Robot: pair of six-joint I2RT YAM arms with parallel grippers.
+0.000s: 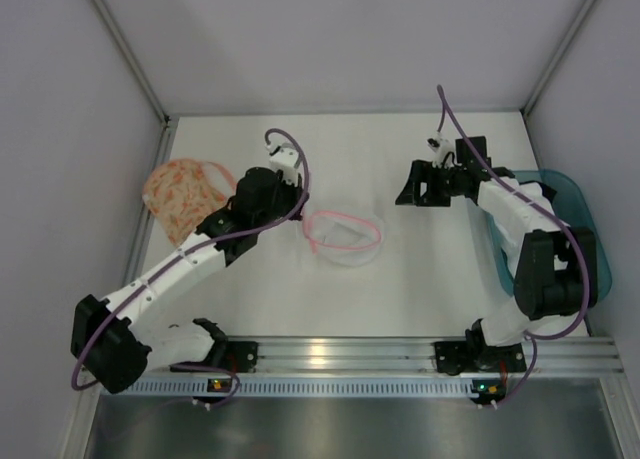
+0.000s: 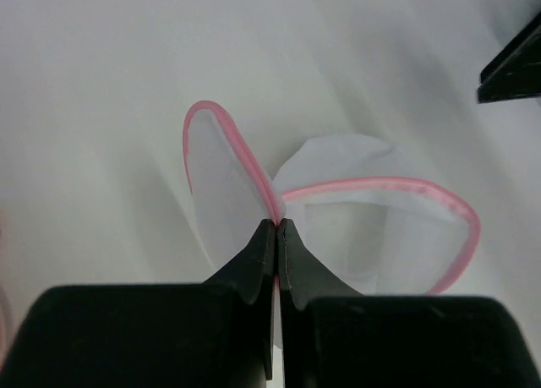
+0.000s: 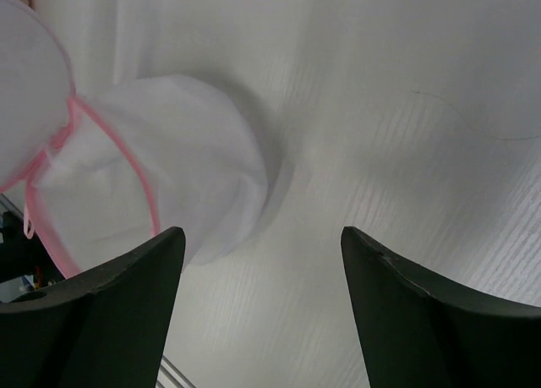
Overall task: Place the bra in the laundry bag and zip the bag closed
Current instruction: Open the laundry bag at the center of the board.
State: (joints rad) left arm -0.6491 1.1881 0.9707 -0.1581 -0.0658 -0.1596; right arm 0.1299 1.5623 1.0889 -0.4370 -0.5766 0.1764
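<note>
The left gripper (image 2: 277, 226) was pinched fully together on the pink-trimmed rim of a small plain white mesh pouch (image 2: 380, 227). Its two black fingertips met on the trim where the round flap folded up from the body. In the left wrist view the flap stood up to the left of the fingertips, and the pouch mouth gaped open to the right. From above, this pouch lay near the middle of the white table (image 1: 420, 289), just in front of the left arm's wrist. The bra with its orange-pink speckled print lay at the far left of the table, close to the side wall. It was partly hidden behind the left arm, was apart from the pouch, and neither gripper touched it. The right gripper (image 3: 260, 236) hung over bare table to the right of the pouch, with its jaws spread wide and nothing between them. In its own wrist view the pouch showed beyond its left finger. A teal plastic tub (image 1: 562, 186) stood at the right edge of the table, mostly behind the right arm, and white cloth could be seen in it.
</note>
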